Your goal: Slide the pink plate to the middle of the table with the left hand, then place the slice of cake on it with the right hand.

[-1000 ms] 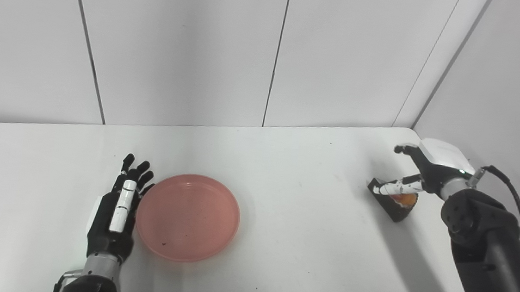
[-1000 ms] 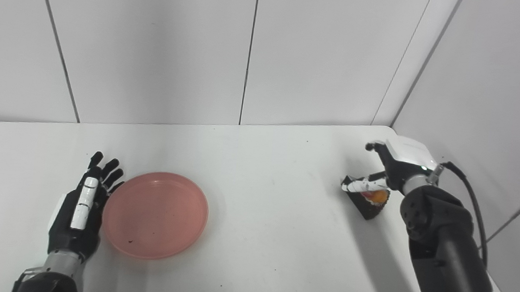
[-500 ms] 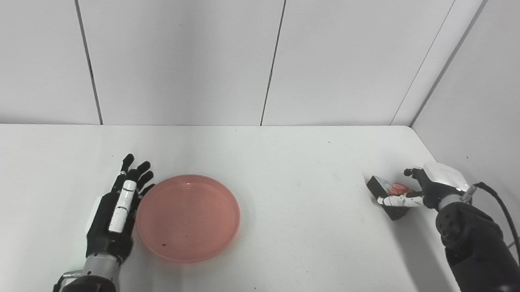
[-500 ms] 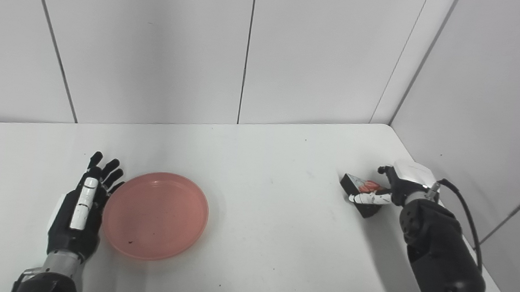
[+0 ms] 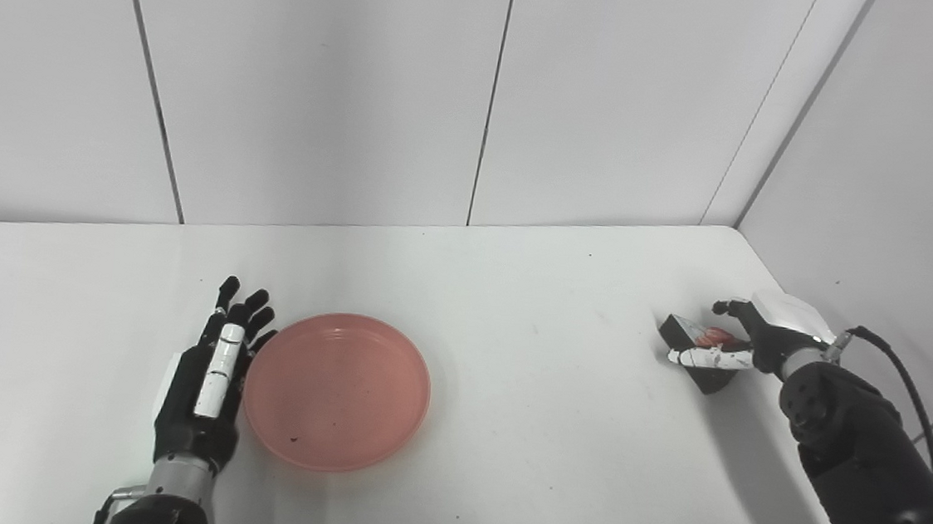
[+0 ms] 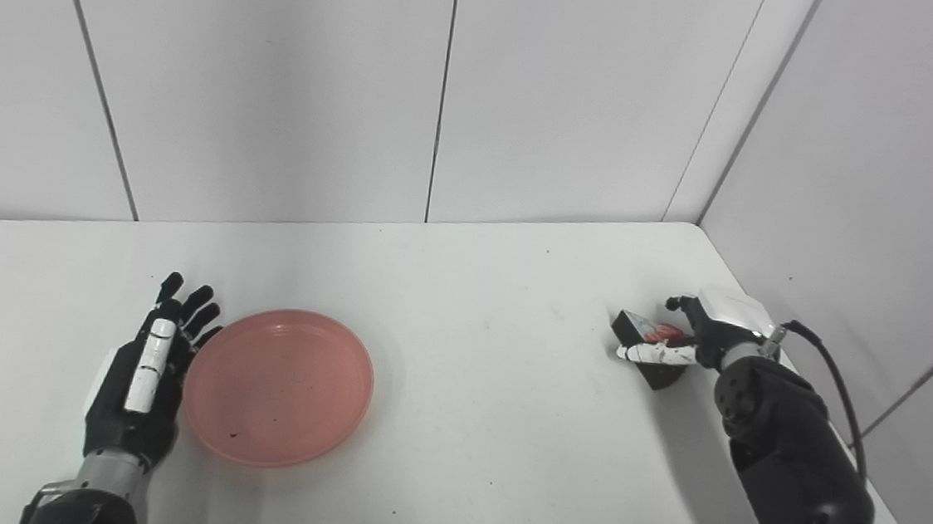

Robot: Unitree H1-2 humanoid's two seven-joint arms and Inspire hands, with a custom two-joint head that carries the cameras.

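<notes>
At the near left of the white counter (image 5: 517, 466), I have my left hand (image 5: 205, 383) held in the air above it, fingers straight and spread a little, holding nothing, its inner side towards the left rim of the pink plate (image 5: 337, 389). The plate sits flat on the counter, left of the middle, bare apart from a few dark specks. Farther back, by the counter's right edge, my right hand (image 5: 747, 342) reaches in low at the slice of cake (image 5: 695, 347): a dark wedge with a reddish-orange topping, resting on the counter well apart from the plate. The white-tipped thumb lies along the slice's near side and dark fingers curl past its far side, bracketing it; whether they actually press on it I cannot tell. Behind the counter stand plain grey wall panels (image 5: 322, 84).
</notes>
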